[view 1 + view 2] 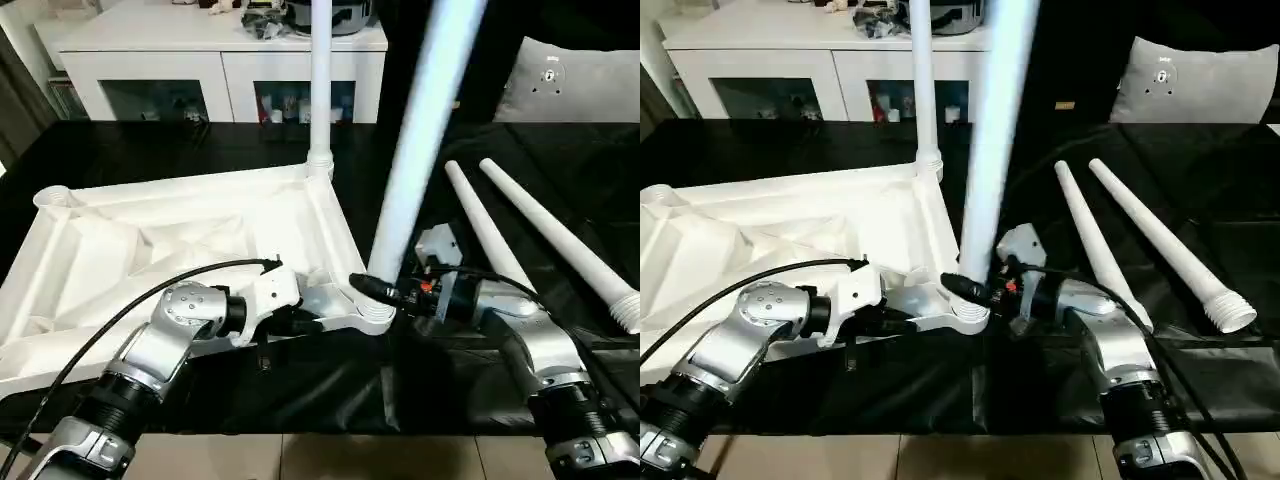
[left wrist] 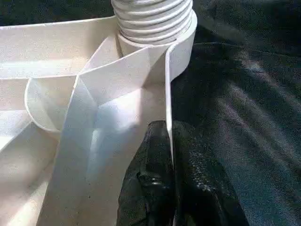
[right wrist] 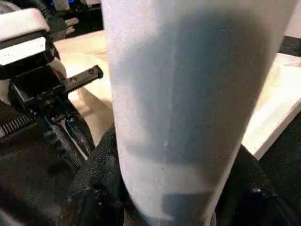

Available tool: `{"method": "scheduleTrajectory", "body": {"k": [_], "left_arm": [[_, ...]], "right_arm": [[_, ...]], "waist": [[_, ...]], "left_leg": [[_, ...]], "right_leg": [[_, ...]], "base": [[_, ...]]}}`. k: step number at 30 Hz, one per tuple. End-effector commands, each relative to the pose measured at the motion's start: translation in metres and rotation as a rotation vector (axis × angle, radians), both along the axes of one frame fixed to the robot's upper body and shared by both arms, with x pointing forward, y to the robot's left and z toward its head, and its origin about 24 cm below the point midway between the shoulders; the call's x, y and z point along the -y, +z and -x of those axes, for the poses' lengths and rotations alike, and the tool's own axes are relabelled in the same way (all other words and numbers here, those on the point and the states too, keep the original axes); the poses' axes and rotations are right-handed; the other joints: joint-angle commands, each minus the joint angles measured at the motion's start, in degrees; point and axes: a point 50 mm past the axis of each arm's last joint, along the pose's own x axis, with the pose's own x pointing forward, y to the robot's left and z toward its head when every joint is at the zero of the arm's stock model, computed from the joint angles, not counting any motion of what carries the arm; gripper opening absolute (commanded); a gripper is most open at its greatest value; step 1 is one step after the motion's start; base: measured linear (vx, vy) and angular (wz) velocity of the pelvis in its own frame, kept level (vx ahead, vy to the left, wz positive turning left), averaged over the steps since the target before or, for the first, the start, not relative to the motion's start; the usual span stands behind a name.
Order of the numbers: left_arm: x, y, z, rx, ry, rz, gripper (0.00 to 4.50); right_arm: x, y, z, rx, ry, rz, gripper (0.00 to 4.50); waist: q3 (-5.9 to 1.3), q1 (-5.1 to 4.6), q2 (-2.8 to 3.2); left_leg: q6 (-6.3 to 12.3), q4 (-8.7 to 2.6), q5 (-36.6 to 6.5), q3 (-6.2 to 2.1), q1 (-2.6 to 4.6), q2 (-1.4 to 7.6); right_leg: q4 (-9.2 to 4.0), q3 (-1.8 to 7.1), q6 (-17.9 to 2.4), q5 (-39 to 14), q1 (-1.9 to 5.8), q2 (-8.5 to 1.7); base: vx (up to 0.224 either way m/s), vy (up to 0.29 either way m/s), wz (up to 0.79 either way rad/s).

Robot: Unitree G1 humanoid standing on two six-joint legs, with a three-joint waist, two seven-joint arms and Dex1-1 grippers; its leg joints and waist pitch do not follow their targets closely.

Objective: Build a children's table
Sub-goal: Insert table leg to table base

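Plastic, light and stiff: the left hand is pinching the tabletop's near rim while the right hand is clasping the slippery leg low, beside its socket.

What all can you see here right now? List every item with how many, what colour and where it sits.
Table top: one, white, lying ribbed underside up on the black cover.
Fitted leg: one, white, upright in the far corner socket.
Leg being fitted: one, white, tilted, foot at the near corner socket.
Loose legs: two, white, lying side by side on the cover at the right.
Black cover: one, spread under everything.
Cabinet: one, white, glass doors, behind.
Cushion: one, grey, far right.
Left gripper: shut on the top's rim.
Right gripper: closed around the tilted leg.
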Motion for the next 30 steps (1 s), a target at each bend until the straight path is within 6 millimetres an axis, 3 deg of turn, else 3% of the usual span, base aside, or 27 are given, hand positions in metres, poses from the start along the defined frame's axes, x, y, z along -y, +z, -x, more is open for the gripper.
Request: {"method": "scheduleTrajectory", "body": {"k": [1,4,5,6,12,13,14,20,22,23,24,25,29,30], "left_arm": [[0.007,-0.009,0.008,-0.031,-0.031,-0.013,0.00],[0.006,-0.009,0.008,-0.034,-0.032,-0.018,0.00],[0.006,-0.009,0.008,-0.033,-0.032,-0.020,0.00],[0.005,-0.009,0.008,-0.030,-0.031,-0.023,0.00],[0.005,-0.009,0.007,-0.025,-0.020,-0.023,0.00],[0.004,-0.009,0.007,-0.027,-0.020,-0.024,0.00],[0.004,-0.009,0.007,-0.027,-0.020,-0.024,0.00],[0.004,-0.009,0.006,-0.027,-0.020,-0.027,0.00],[0.003,-0.009,0.005,-0.022,-0.012,-0.027,0.00],[0.003,-0.009,0.004,-0.022,-0.009,-0.027,0.00],[0.002,-0.009,0.004,-0.021,-0.008,-0.028,0.00],[0.002,-0.009,0.005,-0.022,-0.008,-0.029,0.00],[0.001,-0.009,0.005,-0.026,-0.014,-0.036,0.00],[0.001,-0.009,0.005,-0.025,-0.018,-0.042,0.00]], "right_arm": [[0.008,-0.032,0.010,-0.132,-0.020,0.119,1.91],[0.006,-0.031,0.008,-0.127,-0.014,0.110,1.91],[0.006,-0.030,0.008,-0.126,-0.013,0.109,1.91],[0.007,-0.030,0.007,-0.125,-0.015,0.104,1.91],[0.008,-0.025,0.005,-0.129,-0.031,0.041,1.91],[0.008,-0.025,0.006,-0.131,-0.039,0.027,1.91],[0.008,-0.025,0.006,-0.131,-0.039,0.027,1.91],[0.013,-0.021,0.006,-0.137,-0.116,-0.089,1.91],[0.016,-0.021,0.008,-0.139,-0.150,-0.123,1.91],[0.017,-0.022,0.009,-0.140,-0.157,-0.125,1.91],[0.018,-0.023,0.010,-0.141,-0.160,-0.122,1.91],[0.019,-0.024,0.012,-0.141,-0.160,-0.119,1.91],[0.021,-0.025,0.014,-0.137,-0.166,-0.107,1.91],[0.023,-0.026,0.017,-0.118,-0.148,-0.037,1.91]], "waist": [[-2.01,-0.27,-0.02],[-1.99,-0.44,0.01],[-1.98,-0.51,-0.38],[-1.90,-0.46,-0.12],[-1.84,-0.61,-0.21],[-1.86,-0.48,0.53],[-1.83,-0.64,0.17],[-2.12,-0.47,0.31],[-2.18,-0.43,0.80],[-2.20,-0.45,0.65],[-2.33,-0.29,1.20],[-2.37,-0.34,0.78],[-2.38,-0.15,0.95],[-2.37,-0.19,0.66]], "left_leg": [[1.30,-6.13,-16.6,-0.53,-0.63,2.96],[1.27,-6.20,-17.3,-0.60,-0.65,2.97],[1.36,-6.20,-17.2,-0.58,-0.70,2.98],[1.33,-6.26,-17.6,-0.63,-0.68,3.00],[1.02,-6.43,-19.1,-0.72,-0.59,3.10],[0.84,-6.46,-19.4,-0.80,-0.50,3.09],[0.90,-6.47,-19.5,-0.69,-0.55,3.08],[1.41,-6.52,-17.1,-0.53,-0.58,3.06],[1.64,-6.54,-15.8,-0.47,-0.56,3.06],[1.72,-6.53,-15.7,-0.38,-0.49,3.08],[1.77,-6.54,-14.8,-0.43,-0.54,3.05],[2.08,-6.47,-13.8,-0.30,-0.64,3.03],[2.73,-6.44,-12.5,-0.17,-0.70,3.01],[2.71,-6.47,-12.8,-0.12,-0.69,3.03]], "right_leg": [[-4.80,2.03,-12.2,-19.8,2.20,-3.18],[-4.89,2.05,-12.0,-20.6,2.12,-3.23],[-4.94,2.06,-11.9,-20.8,2.13,-3.23],[-4.98,2.09,-11.8,-21.7,2.04,-3.29],[-5.13,2.13,-11.3,-22.6,1.80,-3.24],[-5.02,2.17,-11.4,-22.2,1.78,-3.30],[-5.22,2.15,-11.4,-22.0,1.79,-3.22],[-5.10,2.08,-12.5,-17.9,2.16,-3.21],[-5.01,2.01,-13.1,-16.1,2.25,-3.18],[-5.08,1.98,-13.2,-15.8,2.22,-3.12],[-4.90,1.93,-13.5,-14.4,2.41,-3.17],[-4.93,1.92,-13.6,-13.1,2.51,-3.10],[-4.93,1.87,-14.0,-12.6,2.62,-3.20],[-5.01,1.84,-13.9,-13.5,2.63,-3.21]], "base": [[0.000,0.000,0.00],[0.000,0.000,0.00],[0.000,0.000,0.00],[0.000,0.000,0.00],[0.000,0.000,0.00],[0.000,0.000,0.00],[0.000,0.000,0.00],[0.000,0.000,0.00],[0.000,0.000,0.00],[0.000,0.000,0.00],[0.000,0.000,0.00],[0.000,0.000,0.00],[0.000,0.000,0.00],[0.000,0.000,0.00]]}}
